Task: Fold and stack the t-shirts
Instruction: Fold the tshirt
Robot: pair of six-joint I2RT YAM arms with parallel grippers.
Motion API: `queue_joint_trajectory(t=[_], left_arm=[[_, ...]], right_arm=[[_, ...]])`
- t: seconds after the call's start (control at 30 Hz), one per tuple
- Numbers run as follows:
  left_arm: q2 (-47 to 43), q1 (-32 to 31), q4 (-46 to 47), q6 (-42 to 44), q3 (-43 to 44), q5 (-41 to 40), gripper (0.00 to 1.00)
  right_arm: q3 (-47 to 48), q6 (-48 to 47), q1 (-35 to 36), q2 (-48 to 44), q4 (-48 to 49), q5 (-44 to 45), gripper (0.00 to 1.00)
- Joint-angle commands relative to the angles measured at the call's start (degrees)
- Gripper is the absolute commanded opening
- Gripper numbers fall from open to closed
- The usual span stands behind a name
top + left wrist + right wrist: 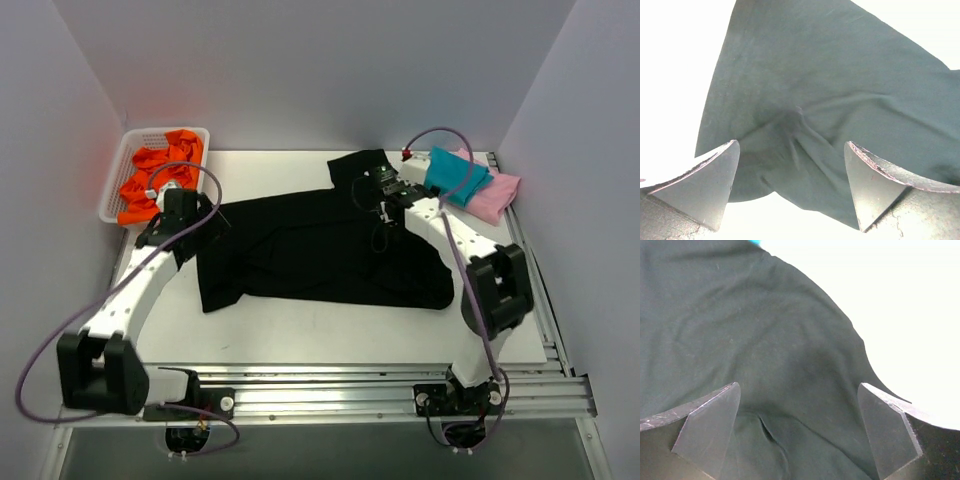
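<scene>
A large black t-shirt [320, 250] lies spread on the white table. My left gripper [185, 205] is open over the shirt's bottom hem at the left; the wrist view shows dark wrinkled cloth [810, 115] between its spread fingers. My right gripper [385, 190] is open over the shirt's upper right part, with dark cloth [765, 350] under its fingers. A folded teal t-shirt [455, 175] lies on a folded pink t-shirt [497, 195] at the back right corner. No starburst mark shows.
A white basket [120, 170] holding orange cloth [160, 175] stands at the back left. Grey walls close in the table on three sides. A metal rail [330, 395] runs along the near edge.
</scene>
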Motion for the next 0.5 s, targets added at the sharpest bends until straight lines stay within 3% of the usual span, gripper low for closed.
queue_joint_trajectory(t=[0.0,0.17,0.27,0.47], left_arm=[[-15.87,-2.81,-2.54,-1.21,-5.53,-4.96,0.94],[-26.82,-6.86,-4.29,-5.26,-16.87,-3.13,0.94],[-29.02,-8.09,-5.09,-5.79,-20.48,-1.89,0.94],[-28.24,-8.09,-6.85,-5.87,-24.18,-5.83,0.95]], right_arm=[[-6.10,1.45,0.76,-12.59,-4.51,4.69,1.00],[-21.64,3.47,0.50,-27.45,-3.45,1.36,1.00],[-29.20,3.57,0.32,-36.31,-0.38,-3.73,1.00],[-37.05,2.35,-0.73,-42.58,3.48,-11.89,1.00]])
